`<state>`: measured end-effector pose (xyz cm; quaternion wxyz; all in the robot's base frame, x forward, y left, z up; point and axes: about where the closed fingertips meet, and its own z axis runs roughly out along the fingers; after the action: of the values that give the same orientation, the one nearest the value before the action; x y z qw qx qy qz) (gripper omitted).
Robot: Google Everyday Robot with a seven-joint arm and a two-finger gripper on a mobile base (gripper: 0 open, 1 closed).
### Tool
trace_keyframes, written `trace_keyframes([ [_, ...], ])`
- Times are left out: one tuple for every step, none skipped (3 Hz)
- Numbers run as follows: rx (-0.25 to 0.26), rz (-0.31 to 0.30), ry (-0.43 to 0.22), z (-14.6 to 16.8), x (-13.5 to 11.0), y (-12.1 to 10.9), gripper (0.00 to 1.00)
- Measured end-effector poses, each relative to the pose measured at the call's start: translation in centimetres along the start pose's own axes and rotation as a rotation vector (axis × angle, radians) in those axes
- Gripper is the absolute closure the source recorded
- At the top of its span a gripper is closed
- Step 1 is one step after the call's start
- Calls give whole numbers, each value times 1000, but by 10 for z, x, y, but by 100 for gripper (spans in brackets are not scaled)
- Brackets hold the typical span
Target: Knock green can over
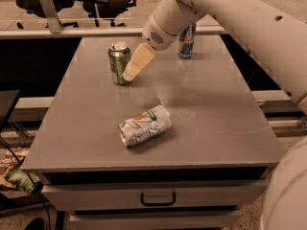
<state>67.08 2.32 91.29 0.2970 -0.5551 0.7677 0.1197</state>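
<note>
Angled down from the arm, the end effector [129, 74] hung above the table near the right side of the green can [119, 63], which stood upright at the table's [216, 119] left rear. I could not tell whether it was open or closed. That sideways placement suited a push, not a grasp. The blue-and-silver can [186, 42] and the wrinkled packet [145, 125] lay well apart from it.

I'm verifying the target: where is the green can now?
In the camera view, the green can stands upright at the table's back left, the gripper close by its right side.
</note>
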Motion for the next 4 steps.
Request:
trace_keyframes([
  [-14,10,-25,16,-20,0,0],
  [-30,-9,-41,40,-40,12,0],
  [-29,-8,-37,49,-39,10,0],
  [-30,-9,-47,50,-42,8,16],
])
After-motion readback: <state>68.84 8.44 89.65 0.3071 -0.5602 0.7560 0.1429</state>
